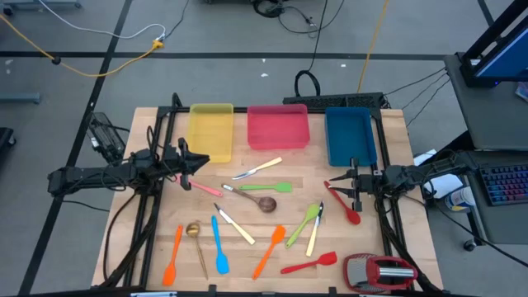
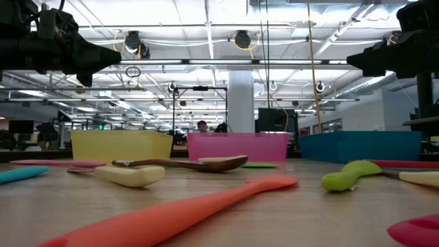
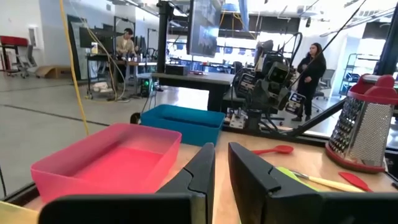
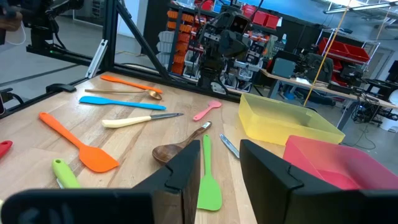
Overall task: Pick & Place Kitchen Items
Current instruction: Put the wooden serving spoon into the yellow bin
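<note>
From my seat I see the left gripper (image 1: 188, 162) raised over the table's left side, just in front of the yellow tray (image 1: 211, 130); its wrist view shows the two dark fingers (image 3: 200, 173) standing a narrow gap apart with nothing between them. The right gripper (image 1: 346, 188) hangs over the right side, in front of the blue tray (image 1: 350, 134), fingers (image 4: 186, 168) parted a little wider and likewise empty. The pink tray (image 1: 278, 126) sits between the other two along the far edge. The kitchen items all lie loose on the wooden table (image 1: 148, 198): a pink spatula (image 1: 200, 188) just beside the left gripper, a cream-handled knife (image 1: 257, 169) and a green spatula (image 1: 271, 187) near the middle, a dark wooden spoon (image 1: 254, 198) just below them, another cream-handled knife (image 1: 237, 225), a blue spatula (image 1: 219, 245), a gold spoon (image 1: 196, 241), two orange spatulas (image 1: 172, 256) and (image 1: 269, 251) toward the near edge, a lime-green spoon (image 1: 304, 223) with a cream knife (image 1: 314, 231) beside it, a red spoon (image 1: 343, 205) under the right gripper and a red spatula (image 1: 310, 263). A red-and-silver grater (image 1: 379, 271) rests at the near right corner.
</note>
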### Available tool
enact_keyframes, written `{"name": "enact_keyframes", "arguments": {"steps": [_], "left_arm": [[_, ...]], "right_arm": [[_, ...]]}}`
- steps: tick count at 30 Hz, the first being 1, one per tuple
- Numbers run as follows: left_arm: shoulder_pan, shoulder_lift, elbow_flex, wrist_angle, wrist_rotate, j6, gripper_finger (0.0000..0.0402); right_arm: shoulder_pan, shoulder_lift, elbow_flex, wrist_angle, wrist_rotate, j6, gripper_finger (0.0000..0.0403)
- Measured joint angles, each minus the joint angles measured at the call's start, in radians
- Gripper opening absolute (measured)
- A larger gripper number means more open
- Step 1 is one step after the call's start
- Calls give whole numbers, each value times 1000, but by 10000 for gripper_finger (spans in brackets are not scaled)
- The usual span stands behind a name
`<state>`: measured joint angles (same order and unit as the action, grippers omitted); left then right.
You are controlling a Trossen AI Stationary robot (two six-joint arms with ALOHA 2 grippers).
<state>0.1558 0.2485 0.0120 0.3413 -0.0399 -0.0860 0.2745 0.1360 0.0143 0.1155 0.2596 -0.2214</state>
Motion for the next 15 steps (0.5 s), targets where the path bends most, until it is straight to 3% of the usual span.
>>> {"name": "enact_keyframes", "arguments": {"steps": [5,8,15], "left_arm": [[0,0,0,-8,15,11,47],[1,0,0,-12,87,39,47],[0,0,0,0,225,-71,47]], "right_arm": [[0,0,0,0,0,0,105],[0,0,0,0,0,0,105],[0,0,0,0,0,0,105]]}}
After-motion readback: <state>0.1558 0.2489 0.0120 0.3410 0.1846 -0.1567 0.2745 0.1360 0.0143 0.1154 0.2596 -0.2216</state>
